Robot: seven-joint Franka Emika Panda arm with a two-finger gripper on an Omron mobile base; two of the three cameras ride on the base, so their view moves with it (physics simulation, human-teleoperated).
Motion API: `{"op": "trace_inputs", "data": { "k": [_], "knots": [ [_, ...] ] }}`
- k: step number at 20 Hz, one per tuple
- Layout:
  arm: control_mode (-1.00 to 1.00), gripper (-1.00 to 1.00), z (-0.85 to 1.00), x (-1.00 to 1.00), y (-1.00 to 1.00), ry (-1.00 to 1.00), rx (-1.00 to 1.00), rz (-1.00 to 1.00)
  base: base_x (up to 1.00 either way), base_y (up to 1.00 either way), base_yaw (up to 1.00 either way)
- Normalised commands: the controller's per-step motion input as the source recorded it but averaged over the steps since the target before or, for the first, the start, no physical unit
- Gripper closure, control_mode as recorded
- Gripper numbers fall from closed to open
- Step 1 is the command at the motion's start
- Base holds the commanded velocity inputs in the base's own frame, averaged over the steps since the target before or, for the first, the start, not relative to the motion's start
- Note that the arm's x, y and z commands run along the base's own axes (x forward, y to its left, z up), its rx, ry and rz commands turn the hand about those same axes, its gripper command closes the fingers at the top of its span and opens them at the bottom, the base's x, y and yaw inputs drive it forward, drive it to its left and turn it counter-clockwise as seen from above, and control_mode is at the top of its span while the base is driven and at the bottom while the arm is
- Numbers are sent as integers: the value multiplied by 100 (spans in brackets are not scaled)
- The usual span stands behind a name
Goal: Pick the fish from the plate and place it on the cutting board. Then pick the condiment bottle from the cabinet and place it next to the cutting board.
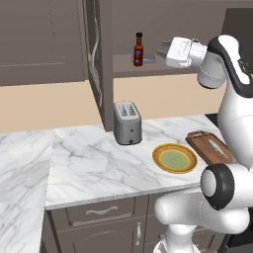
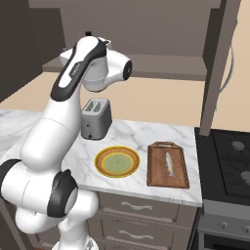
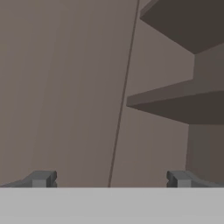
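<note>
The fish (image 1: 216,147) (image 2: 169,163) lies on the dark reddish-brown cutting board (image 1: 203,143) (image 2: 156,171), to the right of the bare yellow-rimmed plate (image 1: 174,158) (image 2: 117,161). On the cabinet (image 1: 123,66) shelf the condiment bottle (image 1: 138,49) stands upright. My gripper (image 1: 162,48) (image 3: 111,179) is raised to shelf height, a short way right of the bottle and apart from it. It is open, with its fingertips (image 3: 41,178) wide apart and nothing between them. The hand view looks at the cabinet's inner walls and shelves.
The cabinet door (image 1: 95,64) stands open to the left of the bottle. A silver toaster (image 1: 127,122) (image 2: 95,118) sits on the marble counter (image 1: 89,163) behind the plate. A black stove (image 2: 229,151) adjoins the counter on the right, past the board.
</note>
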Motion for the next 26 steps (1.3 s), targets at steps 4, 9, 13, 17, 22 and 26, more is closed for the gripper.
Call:
{"op": "trace_inputs", "data": {
  "k": [4, 9, 13, 17, 22, 26],
  "knots": [
    [-100, -100, -2, 16, 0, 0, 0, 0, 0, 0, 0],
    [-100, -100, 0, 18, 0, 0, 0, -1, 0, 0, 0],
    [-100, -100, 0, 17, 0, 1, 0, -1, 0, 0, 0],
    [-100, -100, 0, 14, 0, 3, 0, -2, 0, 0, 0],
    [-100, -100, 0, 10, 0, 6, 0, -2, 0, 0, 0],
    [-100, -100, 0, 8, 0, 7, 0, -1, 0, 0, 0]
  ]
}}
